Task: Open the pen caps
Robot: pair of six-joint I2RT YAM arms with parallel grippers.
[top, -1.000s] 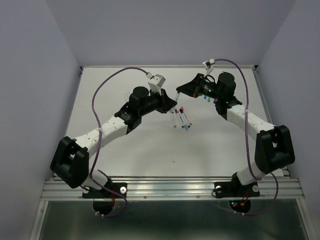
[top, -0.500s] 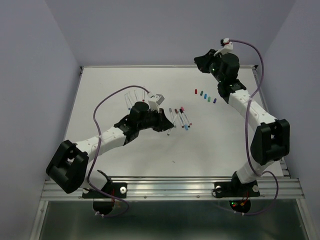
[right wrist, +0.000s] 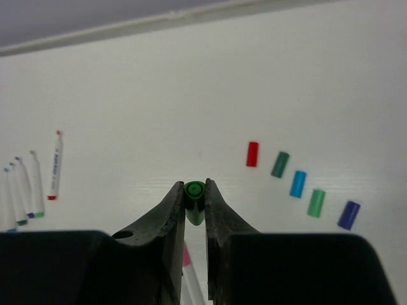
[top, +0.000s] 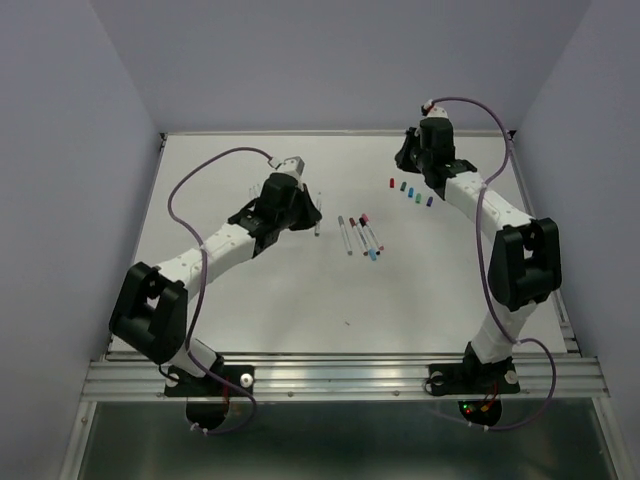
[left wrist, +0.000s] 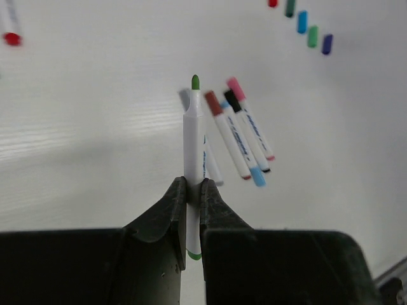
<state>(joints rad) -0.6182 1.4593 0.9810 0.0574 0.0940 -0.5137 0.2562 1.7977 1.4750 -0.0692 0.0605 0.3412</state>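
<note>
The left pincer [left wrist: 194, 187] is clamped on a white pen [left wrist: 193, 136], its green tip bare. The right pincer [right wrist: 194, 188] pinches a green cap [right wrist: 194, 204] above the desk [right wrist: 159, 95]. Lower that cap flat beside the row of loose caps [right wrist: 297, 183] before releasing, or it may roll. Capped pens [left wrist: 240, 136] lie beyond.

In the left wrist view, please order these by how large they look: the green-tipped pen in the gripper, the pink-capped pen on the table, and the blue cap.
1. green-tipped pen, though it is nearest the camera, which enlarges it.
2. pink-capped pen.
3. blue cap, clearly smallest, and also farthest away.
</note>
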